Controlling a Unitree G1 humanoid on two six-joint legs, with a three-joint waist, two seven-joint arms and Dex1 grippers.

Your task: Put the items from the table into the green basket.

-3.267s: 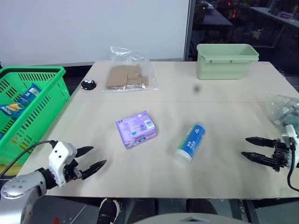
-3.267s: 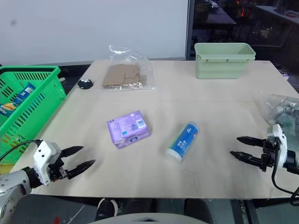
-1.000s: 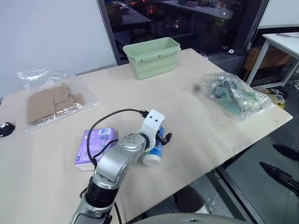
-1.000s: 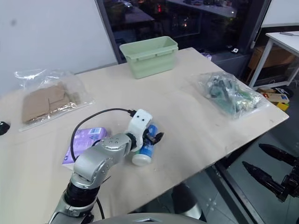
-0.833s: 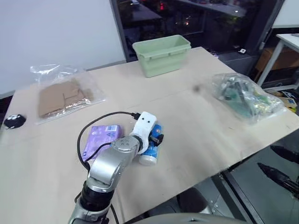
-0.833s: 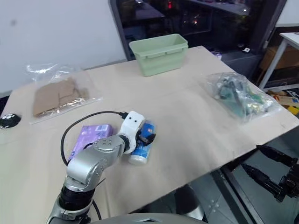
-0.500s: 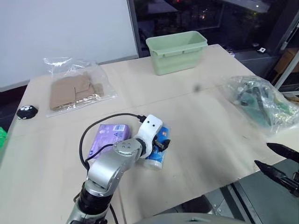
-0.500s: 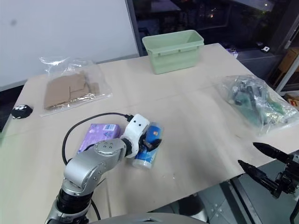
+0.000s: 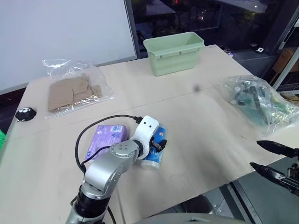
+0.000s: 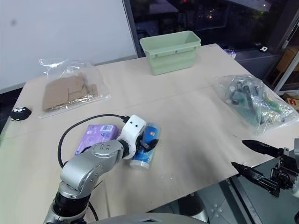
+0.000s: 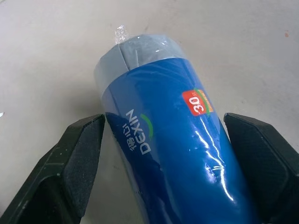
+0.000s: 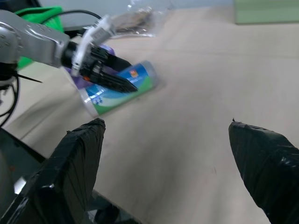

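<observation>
Both items still lay on the tabletop point(image 9: 201, 116), so as far as could be judged nothing of the pair had gone into the green basket yet. The blue-labelled tube point(image 10: 144, 150) lay on its side near the front middle of the tabletop, white cap toward the near edge. The purple packet point(image 9: 108, 139) lay flat just to its left, the two close together.

The left claw point(image 9: 158, 144) was down at the tube, one black finger point(image 11: 70, 158) on each side of the cylinder. In the left wrist view the pads stood close beside the tube's flanks, spread wide; whether they already pressed on it could not be told, and the tube still rested on the wood. This looked like the start of the first pick.

The right claw point(image 10: 254, 161) hung released off the near right edge of the tabletop, fingers well apart, holding nothing.

A sliver of green at the far left of the left eye view may have been the basket point(image 9: 1, 140), well away from both items. Left to do: grip and carry the tube there, then the packet.
</observation>
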